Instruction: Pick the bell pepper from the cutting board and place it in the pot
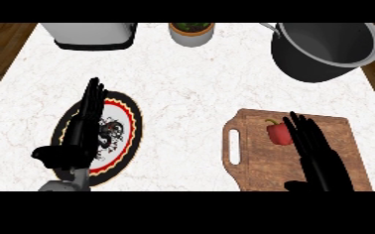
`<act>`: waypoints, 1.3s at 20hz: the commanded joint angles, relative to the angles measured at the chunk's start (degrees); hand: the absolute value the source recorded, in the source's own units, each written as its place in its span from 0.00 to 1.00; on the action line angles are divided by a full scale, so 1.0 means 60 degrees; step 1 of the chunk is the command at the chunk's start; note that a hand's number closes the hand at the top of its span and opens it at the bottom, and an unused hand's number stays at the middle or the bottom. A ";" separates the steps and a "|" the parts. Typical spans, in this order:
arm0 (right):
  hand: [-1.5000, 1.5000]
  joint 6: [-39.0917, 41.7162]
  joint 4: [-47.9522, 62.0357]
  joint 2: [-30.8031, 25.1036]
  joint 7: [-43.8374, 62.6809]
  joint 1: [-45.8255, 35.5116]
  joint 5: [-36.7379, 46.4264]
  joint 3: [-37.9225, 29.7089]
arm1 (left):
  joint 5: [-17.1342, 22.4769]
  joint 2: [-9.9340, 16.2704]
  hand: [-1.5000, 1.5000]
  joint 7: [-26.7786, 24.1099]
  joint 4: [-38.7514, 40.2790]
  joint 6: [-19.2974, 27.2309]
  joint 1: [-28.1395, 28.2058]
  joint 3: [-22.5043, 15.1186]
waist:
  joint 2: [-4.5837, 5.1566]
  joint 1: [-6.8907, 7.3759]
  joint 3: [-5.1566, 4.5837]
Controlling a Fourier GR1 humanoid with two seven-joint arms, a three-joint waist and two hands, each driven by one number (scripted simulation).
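Note:
A red bell pepper (278,132) with a green stem lies on the wooden cutting board (256,171) at the lower right. My right hand (316,151) is open above the board, its straight fingers reaching just right of the pepper and partly covering it. The dark grey pot (322,49) stands at the far right of the counter, tilted in view with its inside showing. My left hand (82,129) is open with fingers straight, resting over a plate at the lower left.
A round plate (124,129) with a red and black rim lies under my left hand. A grey appliance (89,34) stands at the back left. A small potted plant (192,32) sits at the back middle. The white marble counter ends at wooden edges on both sides.

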 commanded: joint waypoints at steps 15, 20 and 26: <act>1.00 -0.1656 0.1957 -0.0014 -0.0921 -0.1361 0.0580 -0.0715 | -0.0759 -0.0626 0.50 0.0164 -0.0695 -0.0183 0.0651 0.0104 | 0.0019 0.0039 0.0047; 1.00 -0.2317 0.2070 0.0281 -0.1256 -0.1538 0.0495 -0.0685 | -0.0615 -0.0772 0.50 -0.0012 0.0592 -0.0434 -0.0534 0.0647 | 0.0033 -0.0032 0.0043; 1.00 -0.0484 0.3725 0.1331 0.1073 -0.3932 0.1402 -0.1079 | -0.0885 -0.0708 0.50 0.0239 -0.0150 -0.0591 -0.0007 0.0154 | 0.0139 0.0436 0.0039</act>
